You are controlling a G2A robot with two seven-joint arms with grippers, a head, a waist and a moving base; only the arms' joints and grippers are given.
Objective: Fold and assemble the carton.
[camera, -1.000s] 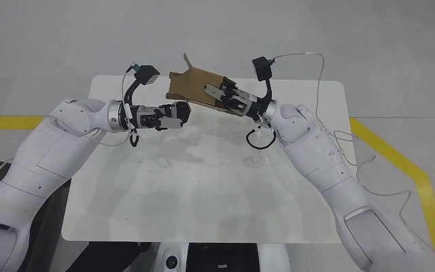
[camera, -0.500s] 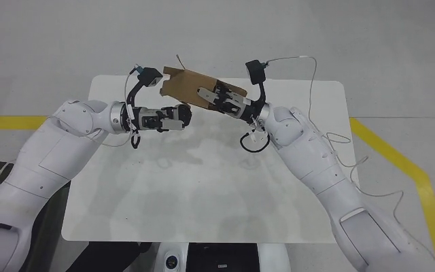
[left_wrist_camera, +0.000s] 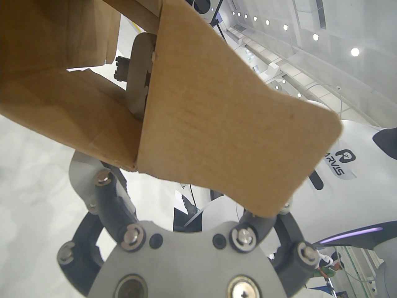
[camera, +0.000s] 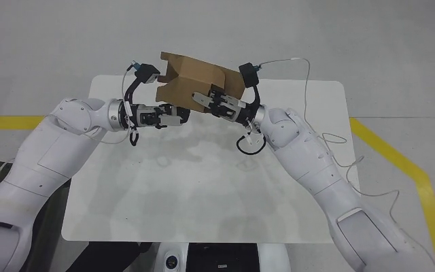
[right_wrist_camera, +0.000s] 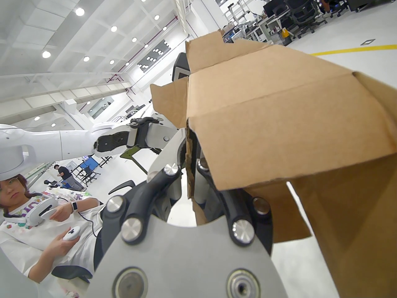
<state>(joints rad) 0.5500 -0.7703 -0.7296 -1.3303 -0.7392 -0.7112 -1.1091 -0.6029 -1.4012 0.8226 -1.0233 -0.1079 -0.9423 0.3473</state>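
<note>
A brown carton (camera: 197,76) hangs in the air above the far edge of the white table (camera: 204,197), partly opened into a box with loose flaps. My right gripper (camera: 204,99) comes in from the right and is shut on the carton's (right_wrist_camera: 279,119) wall edge, which sits pinched between its fingers at the right gripper (right_wrist_camera: 188,169). My left gripper (camera: 181,114) sits just under the carton's left side. In the left wrist view a carton flap (left_wrist_camera: 217,119) lies across the left gripper (left_wrist_camera: 189,187), whose fingers stand wide apart with their tips hidden behind the cardboard.
A thin cable (camera: 299,61) loops from the right wrist over the table's far right. Bare tabletop lies below both arms. A yellow floor line (camera: 391,153) runs past the table's right side.
The right gripper has carried the carton leftward and turned it, so it now stands as a fuller box over the left gripper. The left arm has barely shifted.
</note>
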